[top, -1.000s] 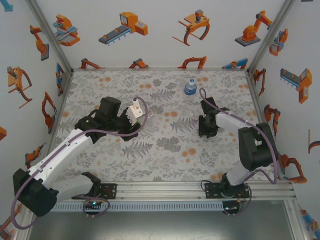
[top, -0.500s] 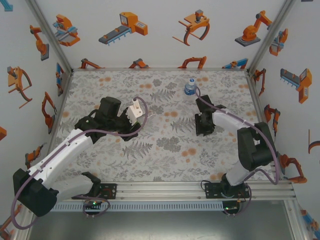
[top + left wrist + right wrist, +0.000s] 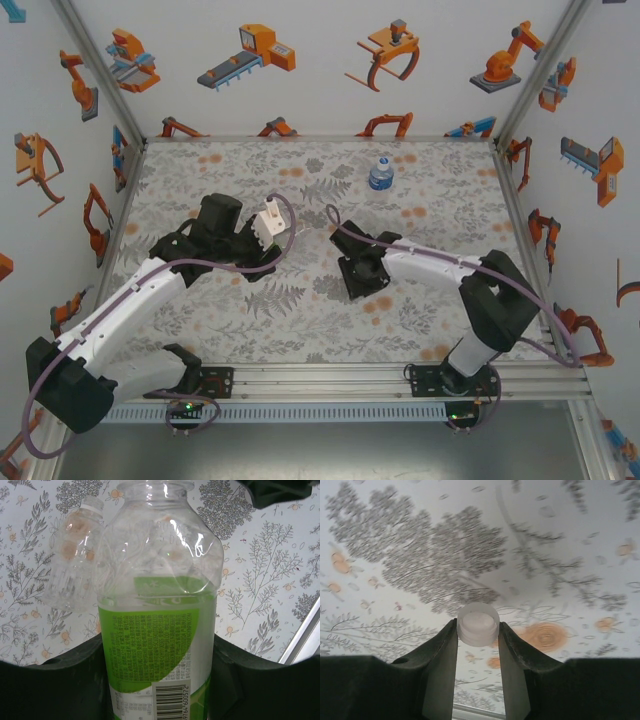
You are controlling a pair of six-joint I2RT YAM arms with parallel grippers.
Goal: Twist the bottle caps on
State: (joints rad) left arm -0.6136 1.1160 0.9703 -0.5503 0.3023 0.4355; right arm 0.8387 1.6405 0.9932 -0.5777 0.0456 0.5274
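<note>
Over floral table (image 3: 300, 330), clamped in left gripper (image 3: 157, 680): green-label bottle (image 3: 155, 630); pinched in right gripper (image 3: 477, 628): white cap (image 3: 478, 620). Could cross-thread if tilted.

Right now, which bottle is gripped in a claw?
The green-label bottle, clamped in the left claw; the blue-label bottle and the plain bottle sit ungripped.

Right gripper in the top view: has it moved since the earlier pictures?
Yes. The right gripper has swung left and slightly nearer to the arm bases, away from the blue-label bottle, which stands at the far side of the table.
</note>
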